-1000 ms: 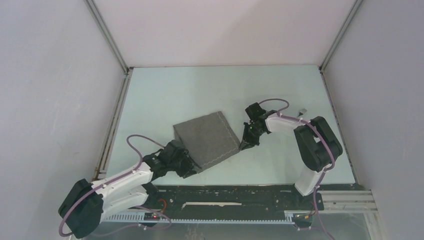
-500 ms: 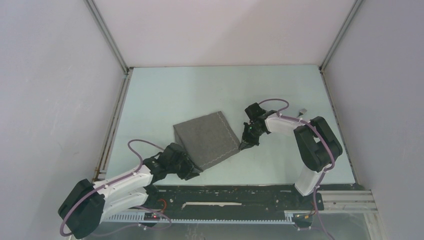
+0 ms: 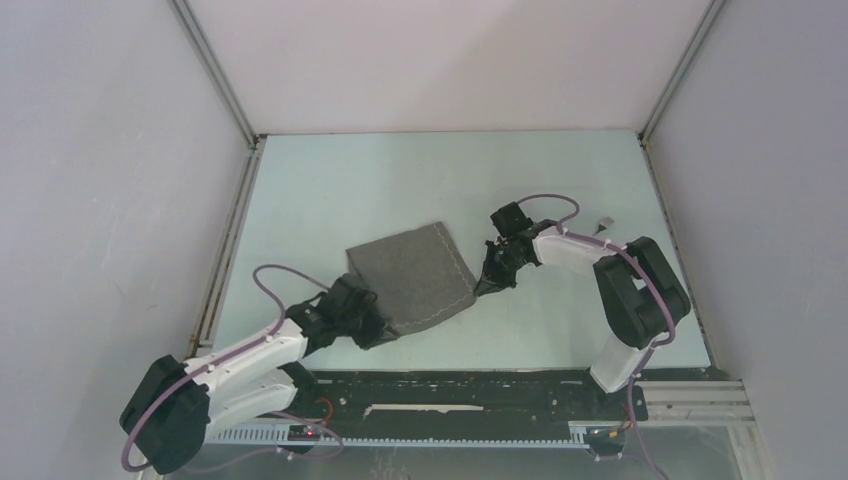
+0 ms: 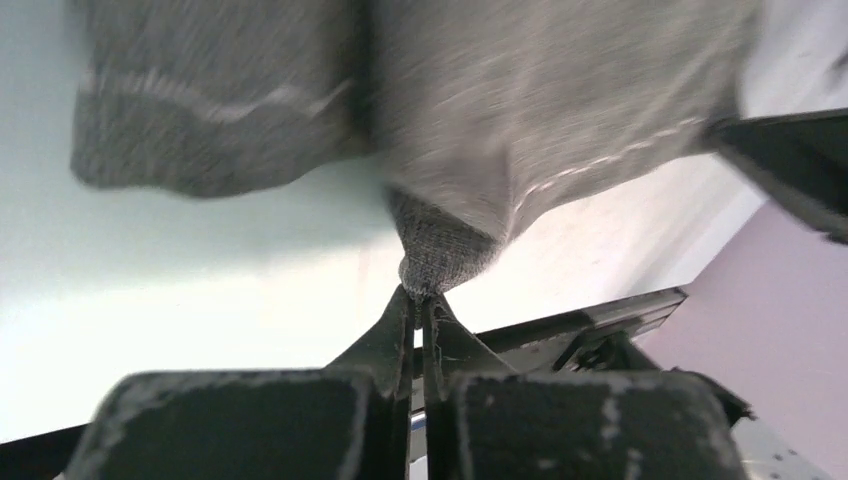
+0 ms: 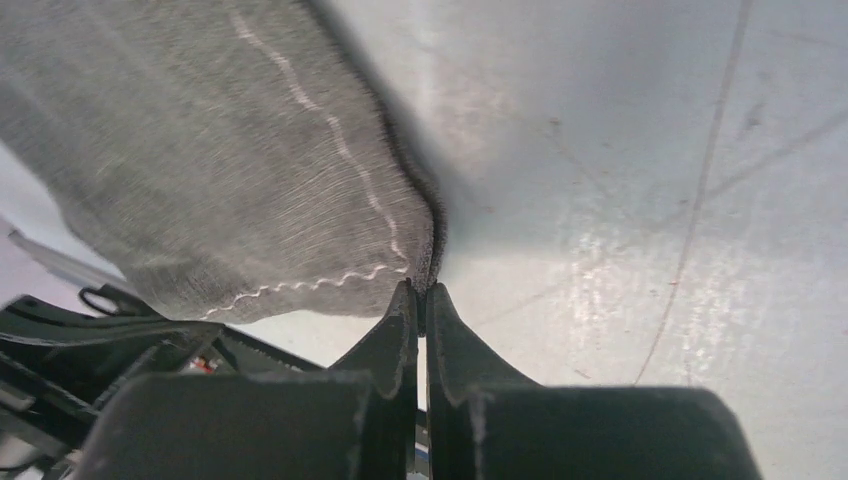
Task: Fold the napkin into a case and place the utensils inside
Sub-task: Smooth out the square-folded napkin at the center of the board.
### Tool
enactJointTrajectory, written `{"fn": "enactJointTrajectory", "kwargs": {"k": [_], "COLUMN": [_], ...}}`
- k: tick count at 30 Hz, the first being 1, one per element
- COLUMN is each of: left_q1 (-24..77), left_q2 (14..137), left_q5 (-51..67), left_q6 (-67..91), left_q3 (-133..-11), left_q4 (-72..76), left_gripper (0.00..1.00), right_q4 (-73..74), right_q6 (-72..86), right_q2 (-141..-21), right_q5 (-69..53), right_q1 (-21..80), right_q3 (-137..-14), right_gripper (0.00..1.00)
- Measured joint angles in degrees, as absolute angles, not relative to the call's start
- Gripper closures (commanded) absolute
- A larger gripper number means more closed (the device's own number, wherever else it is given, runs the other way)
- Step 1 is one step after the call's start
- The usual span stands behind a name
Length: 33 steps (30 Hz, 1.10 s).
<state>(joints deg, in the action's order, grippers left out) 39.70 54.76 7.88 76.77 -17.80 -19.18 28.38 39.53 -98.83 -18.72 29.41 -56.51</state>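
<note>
The pale mint-green table (image 3: 330, 180) carries the grey woven cloth napkin with pale stitched hem lines (image 3: 415, 272). It sits roughly mid-table between the two arms and looks doubled over, though I'd say it's not a narrow case yet. The left arm's black two-finger end effector (image 4: 420, 300) is clenched on the near corner and the right arm's black end effector (image 5: 421, 296) is pinched tight on the stitched corner on its side, I'd guess so the cloth stays taut and square for the next fold. Can't make out the utensils for sure.
</note>
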Motion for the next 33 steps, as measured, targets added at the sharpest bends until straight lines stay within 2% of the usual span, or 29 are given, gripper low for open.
{"fn": "enactJointTrajectory", "kwargs": {"k": [2,8,15,23,28,33], "left_q1": [37.08,21.08,7.84,4.56,2.74,1.06], "left_q2": [54.76,58.0,72.47,80.07,80.14,81.73], "left_q5": [7.9,9.69,12.36,12.58,10.41,10.79], "left_q6": [74.06,61.3,46.48,37.41,33.28,31.86], "left_q3": [-21.63,-37.67,-58.35,-73.32,-80.86,-82.02], "left_q4": [-21.69,-29.93,-36.51,-41.39,-43.83,-44.51], "left_gripper": [1.0,1.0,1.0,1.0,1.0,1.0], "right_q4": [28.01,24.51,18.41,18.39,18.48,18.5], "right_q6": [39.13,39.0,39.83,40.03,40.34,40.66], "right_q2": [-98.04,-97.95,-105.54,-113.65,-114.91,-115.5], "right_q5": [-19.99,-25.36,-28.84,-29.71,-30.17,-30.96], "right_q1": [29.41,29.52,29.5,29.89,29.95,30.22], "right_q3": [-57.01,-65.34,-83.09,-97.38,-99.94,-99.96], "right_gripper": [1.0,1.0,1.0,1.0,1.0,1.0]}}
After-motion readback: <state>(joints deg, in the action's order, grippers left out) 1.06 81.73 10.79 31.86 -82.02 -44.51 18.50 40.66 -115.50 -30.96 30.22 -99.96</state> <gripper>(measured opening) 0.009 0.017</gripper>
